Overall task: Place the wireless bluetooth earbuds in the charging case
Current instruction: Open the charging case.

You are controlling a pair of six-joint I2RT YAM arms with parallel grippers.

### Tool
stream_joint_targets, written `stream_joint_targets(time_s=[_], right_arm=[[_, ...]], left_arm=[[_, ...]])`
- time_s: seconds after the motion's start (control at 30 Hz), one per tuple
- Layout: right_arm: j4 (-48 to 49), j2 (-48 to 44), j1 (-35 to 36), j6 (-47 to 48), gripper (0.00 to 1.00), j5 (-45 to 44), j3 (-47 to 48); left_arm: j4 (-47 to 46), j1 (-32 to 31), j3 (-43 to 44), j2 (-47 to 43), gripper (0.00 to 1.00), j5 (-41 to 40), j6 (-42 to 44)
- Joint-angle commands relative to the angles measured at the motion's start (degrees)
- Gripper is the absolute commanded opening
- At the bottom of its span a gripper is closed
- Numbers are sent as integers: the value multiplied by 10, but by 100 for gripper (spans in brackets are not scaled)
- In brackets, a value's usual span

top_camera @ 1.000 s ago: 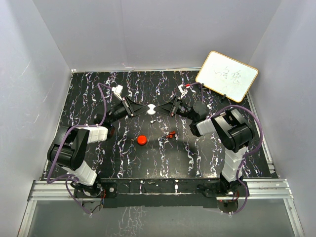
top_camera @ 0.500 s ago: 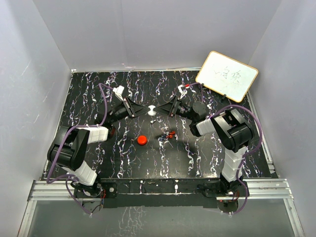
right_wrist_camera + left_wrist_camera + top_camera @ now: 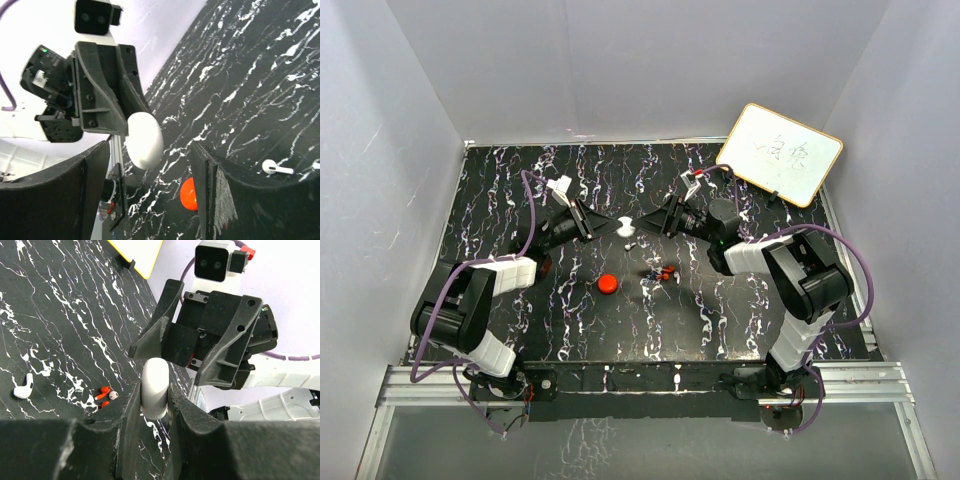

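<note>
The left gripper (image 3: 617, 222) is clamped on an upright white oval pod (image 3: 154, 385), the right gripper (image 3: 647, 220) faces it with jaws apart, and the red earbuds (image 3: 666, 271) and round red charging case (image 3: 608, 283) lie below both, the earbuds nearer the right jaws

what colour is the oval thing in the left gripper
The oval thing is plain white; the right wrist view shows it best.

The right gripper (image 3: 150, 150) had its fingers apart, framing the left gripper (image 3: 129, 145), which pinched a white oval pod (image 3: 144, 140). Below it on the black marbled table (image 3: 260, 75) lay the red charging case (image 3: 188, 194) and, well apart, a white earbud (image 3: 277, 168).
</note>
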State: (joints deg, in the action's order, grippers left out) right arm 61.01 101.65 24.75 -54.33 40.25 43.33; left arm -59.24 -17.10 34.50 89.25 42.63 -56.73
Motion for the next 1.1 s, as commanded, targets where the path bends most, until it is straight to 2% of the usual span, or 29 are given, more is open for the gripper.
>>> stream_joint_targets(time_s=[0.0,1.07], right_arm=[[-50,-15,8,52,64,-12,10],[-75,20,18,75,64,-36,36]], left_arm=[[-6,-3,19,-21,0,2,7],[2,-7,30,-40,0,11,-3]])
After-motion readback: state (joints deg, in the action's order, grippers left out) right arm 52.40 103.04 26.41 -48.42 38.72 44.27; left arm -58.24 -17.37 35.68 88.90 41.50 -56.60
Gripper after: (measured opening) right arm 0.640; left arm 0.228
